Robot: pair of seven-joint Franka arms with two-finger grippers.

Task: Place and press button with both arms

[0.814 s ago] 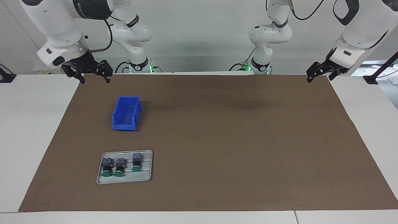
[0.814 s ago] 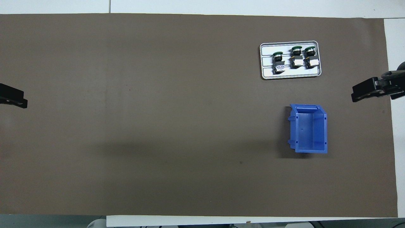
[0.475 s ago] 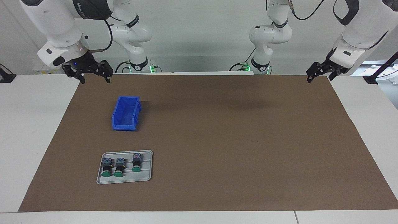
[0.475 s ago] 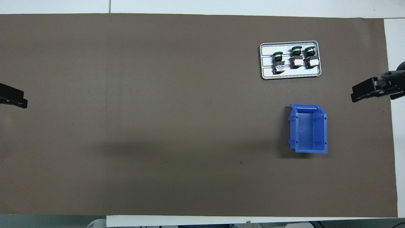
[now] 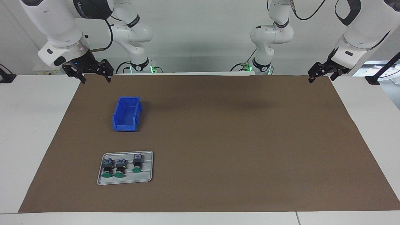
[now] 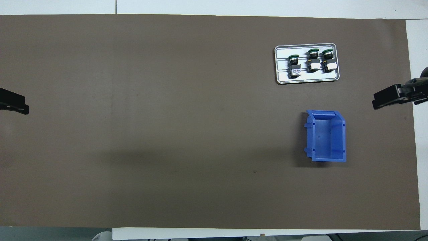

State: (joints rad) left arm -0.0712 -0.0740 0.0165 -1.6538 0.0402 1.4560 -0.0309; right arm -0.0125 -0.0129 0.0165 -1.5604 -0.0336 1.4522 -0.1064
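Three green-capped buttons (image 5: 119,167) lie side by side on a small grey tray (image 5: 147,175), caps pointing away from the robots; they also show in the overhead view (image 6: 313,61) on the tray (image 6: 281,76). My right gripper (image 5: 95,79) hangs open and empty in the air over the brown mat's corner at the right arm's end, above and apart from the blue bin; it also shows in the overhead view (image 6: 393,97). My left gripper (image 5: 322,76) hangs open and empty over the mat's corner at the left arm's end; its tip shows in the overhead view (image 6: 15,104).
An empty blue bin (image 5: 126,114) stands on the mat between the tray and the right arm's base, also in the overhead view (image 6: 327,135). The brown mat (image 5: 234,140) covers most of the white table.
My right gripper has shifted very slightly at its corner of the mat. The left gripper, the buttons, tray and bin have not moved.
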